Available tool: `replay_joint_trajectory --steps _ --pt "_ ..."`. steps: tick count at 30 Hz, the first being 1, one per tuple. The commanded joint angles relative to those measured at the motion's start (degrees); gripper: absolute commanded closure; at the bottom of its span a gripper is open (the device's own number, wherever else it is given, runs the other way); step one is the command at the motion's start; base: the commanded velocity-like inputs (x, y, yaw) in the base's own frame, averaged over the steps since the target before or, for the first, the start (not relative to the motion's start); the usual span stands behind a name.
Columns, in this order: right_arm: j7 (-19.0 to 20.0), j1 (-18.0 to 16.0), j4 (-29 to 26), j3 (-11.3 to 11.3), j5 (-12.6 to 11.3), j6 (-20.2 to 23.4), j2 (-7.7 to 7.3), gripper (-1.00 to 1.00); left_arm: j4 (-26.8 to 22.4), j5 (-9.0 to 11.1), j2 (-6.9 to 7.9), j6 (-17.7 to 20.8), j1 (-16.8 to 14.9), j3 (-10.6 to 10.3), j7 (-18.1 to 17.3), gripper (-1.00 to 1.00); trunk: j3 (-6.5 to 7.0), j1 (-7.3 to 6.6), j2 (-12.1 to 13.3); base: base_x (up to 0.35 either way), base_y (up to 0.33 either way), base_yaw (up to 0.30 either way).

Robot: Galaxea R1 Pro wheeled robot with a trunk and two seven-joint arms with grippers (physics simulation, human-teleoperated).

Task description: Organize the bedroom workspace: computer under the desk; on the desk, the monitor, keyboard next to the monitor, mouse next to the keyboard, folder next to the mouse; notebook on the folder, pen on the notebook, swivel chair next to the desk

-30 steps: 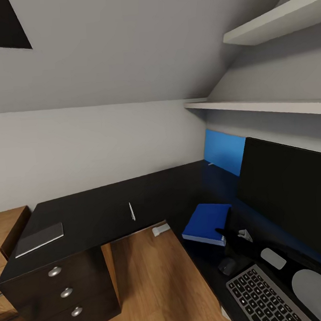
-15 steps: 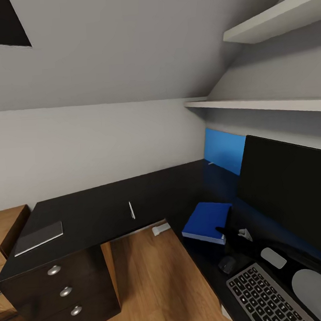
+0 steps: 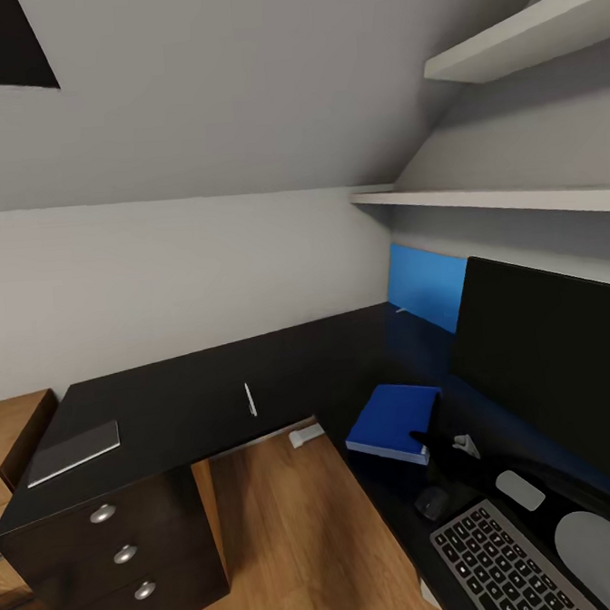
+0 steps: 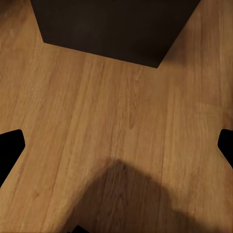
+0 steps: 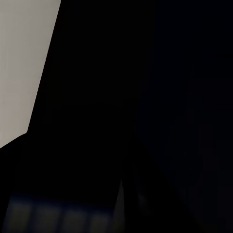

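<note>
The black monitor (image 3: 555, 369) stands on the right wing of the black L-shaped desk (image 3: 185, 413). The keyboard (image 3: 501, 564) lies in front of it, with the dark mouse (image 3: 432, 504) at its far corner. Just beyond the mouse lies the blue folder (image 3: 392, 423). On the left wing are the white pen (image 3: 250, 400) and, further left, the grey notebook (image 3: 74, 453). A dark shape that looks like my right gripper (image 3: 440, 455) hovers between folder and mouse; its jaws are unreadable. My left gripper (image 4: 116, 150) is open over the wood floor, its black fingertips (image 4: 9, 145) far apart.
A drawer unit (image 3: 122, 554) with three round knobs stands under the desk's left end. Two white shelves (image 3: 516, 201) jut out above the monitor, with a blue panel (image 3: 427, 287) on the wall behind it. A small white object (image 3: 305, 435) lies on the floor in the desk's corner.
The whole picture has shifted up a few pixels since a second ago, so the camera moved. The desk items have not moved.
</note>
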Motion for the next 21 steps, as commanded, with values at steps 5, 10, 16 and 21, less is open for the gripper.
replay_joint_trajectory --steps 5,10,16,21 --pt "-0.6 0.0 0.2 1.0 0.7 -0.2 -0.01 1.0 0.0 0.6 0.01 -0.2 0.0 -0.3 -0.2 -1.0 -0.07 0.0 0.0 0.0 0.0 0.0" --pt "-0.6 0.0 0.2 1.1 0.7 -0.2 0.01 1.0 0.0 0.6 0.03 -0.2 -0.1 -0.3 -0.2 -1.0 -0.07 0.0 0.0 0.0 0.0 0.0" --pt "-0.6 0.0 0.2 1.0 0.7 -0.2 0.01 1.0 0.0 0.6 0.06 -0.2 0.0 -0.3 -0.2 -1.0 -0.07 0.0 0.0 0.0 0.0 0.0" --pt "-0.6 0.0 0.1 1.1 0.7 -0.2 0.02 1.0 0.0 0.6 0.04 -0.2 0.0 -0.3 -0.2 -1.0 -0.07 0.0 0.0 0.0 0.0 0.0"
